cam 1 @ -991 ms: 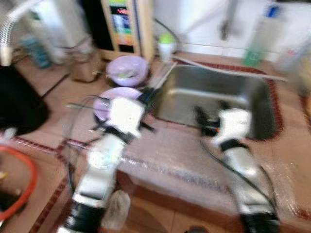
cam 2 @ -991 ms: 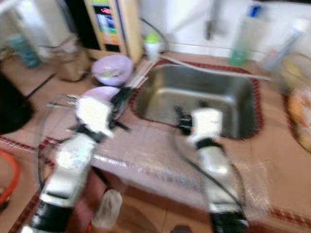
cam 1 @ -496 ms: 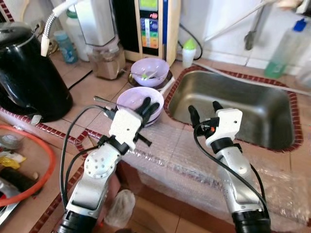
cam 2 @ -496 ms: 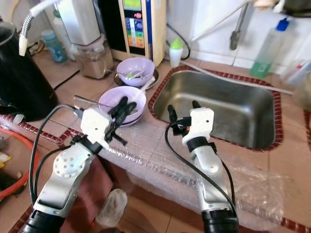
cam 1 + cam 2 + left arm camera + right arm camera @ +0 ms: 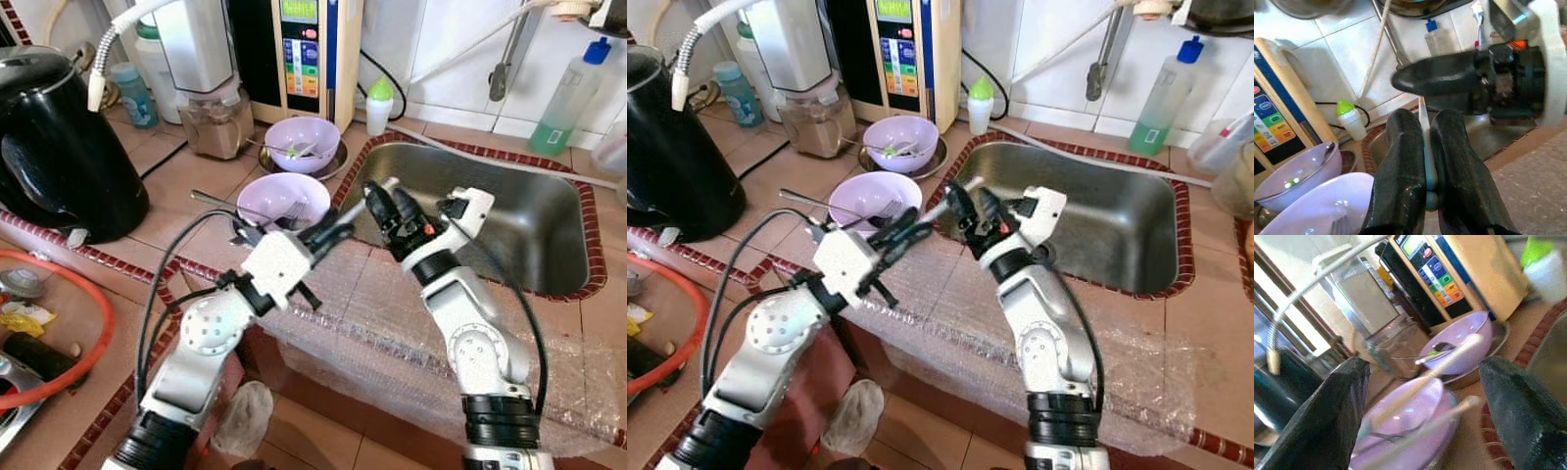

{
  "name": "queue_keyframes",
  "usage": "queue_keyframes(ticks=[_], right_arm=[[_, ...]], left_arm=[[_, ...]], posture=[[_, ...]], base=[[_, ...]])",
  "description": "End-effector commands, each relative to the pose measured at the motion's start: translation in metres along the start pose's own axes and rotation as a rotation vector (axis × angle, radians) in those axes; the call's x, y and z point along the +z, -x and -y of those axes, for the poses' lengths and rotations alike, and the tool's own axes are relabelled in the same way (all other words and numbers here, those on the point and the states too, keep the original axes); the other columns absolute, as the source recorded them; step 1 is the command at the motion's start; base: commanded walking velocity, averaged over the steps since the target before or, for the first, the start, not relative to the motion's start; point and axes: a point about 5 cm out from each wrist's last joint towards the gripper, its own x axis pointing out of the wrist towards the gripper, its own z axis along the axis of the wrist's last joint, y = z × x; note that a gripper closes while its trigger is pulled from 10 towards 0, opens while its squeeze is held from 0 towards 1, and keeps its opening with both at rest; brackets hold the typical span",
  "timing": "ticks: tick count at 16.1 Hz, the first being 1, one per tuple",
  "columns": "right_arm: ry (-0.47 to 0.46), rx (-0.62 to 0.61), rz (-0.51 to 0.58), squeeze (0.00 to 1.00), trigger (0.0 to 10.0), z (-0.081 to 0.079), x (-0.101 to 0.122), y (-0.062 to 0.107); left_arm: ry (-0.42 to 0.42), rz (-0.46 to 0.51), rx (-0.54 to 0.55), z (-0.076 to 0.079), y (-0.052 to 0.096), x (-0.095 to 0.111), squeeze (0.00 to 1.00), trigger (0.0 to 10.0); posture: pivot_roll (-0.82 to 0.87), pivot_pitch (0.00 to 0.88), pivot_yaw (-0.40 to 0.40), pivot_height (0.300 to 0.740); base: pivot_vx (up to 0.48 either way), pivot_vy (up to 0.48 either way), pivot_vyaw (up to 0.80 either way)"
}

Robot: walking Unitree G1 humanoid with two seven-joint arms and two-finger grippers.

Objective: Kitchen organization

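Beside the steel sink [image 5: 509, 220], on its left, the tiled counter [image 5: 186, 181] carried everything that mattered. Farthest from the sink stood a black kettle [image 5: 59, 147]; closer in, two lilac bowls sat one behind the other, the rear bowl [image 5: 303, 143] near the sink's back corner and the front bowl [image 5: 284, 201] just off its left rim, with a fork [image 5: 887, 213] lying in it. Over the sink's front-left corner the two arms met. The left gripper [image 5: 1426, 161] had its fingers pressed together on a pair of pale chopsticks [image 5: 1423, 122], gripped low near their butt ends so the tips pointed up toward the sink. The right gripper [image 5: 384, 201] faced it with fingers spread wide, one to each side of the sticks' upper part, not touching as far as could be seen. Such sticks were likely light, rigid and smooth, apt to scissor apart or slide through hard pads; a pinch across both together, near mid-length, looked the safest hold for a handover.
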Motion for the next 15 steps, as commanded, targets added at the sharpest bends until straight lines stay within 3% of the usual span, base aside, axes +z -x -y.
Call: queue_keyframes(ticks=[1, 2, 4, 6, 9, 15], right_arm=[[-0.026, 0.023, -0.007, 0.0, 7.0, -0.003, 0.002, -0.004], [-0.082, 0.022, -0.011, 0.0, 0.0, -0.004, 0.001, -0.005], [-0.111, 0.03, -0.013, 0.0, 0.0, -0.005, 0.001, -0.006], [-0.278, 0.049, -0.023, 0.0, 0.0, -0.009, 0.001, -0.009], [-0.381, 0.098, -0.051, 0.0, 0.0, -0.013, 0.003, -0.006], [-0.355, 0.091, -0.127, 0.0, 0.0, -0.003, 0.011, 0.0]], left_arm=[[-0.03, 0.002, -0.011, -0.001, -0.002, 0.001, 0.0, 10.0], [-0.027, 0.009, -0.014, 0.001, -0.003, 0.001, 0.0, 10.0], [-0.029, 0.014, -0.016, 0.002, -0.004, 0.0, 0.0, 10.0], [-0.056, 0.022, -0.02, 0.003, -0.005, 0.0, 0.0, 10.0], [-0.073, 0.028, -0.021, 0.004, -0.009, -0.001, 0.0, 10.0], [-0.076, 0.053, -0.02, 0.007, -0.022, -0.004, 0.0, 10.0]], posture=[[-0.07, 0.008, 0.06, 0.74], [-0.07, 0.008, 0.064, 0.74], [-0.07, 0.011, 0.065, 0.74], [-0.06, 0.016, 0.062, 0.74], [-0.06, 0.012, 0.067, 0.74], [-0.11, 0.0, 0.075, 0.74]], base=[[0.0, 0.0, 0.0], [0.0, 0.0, 0.0], [0.0, 0.0, 0.0], [0.0, 0.0, 0.0], [0.0, 0.0, 0.0], [0.0, 0.0, 0.0]])
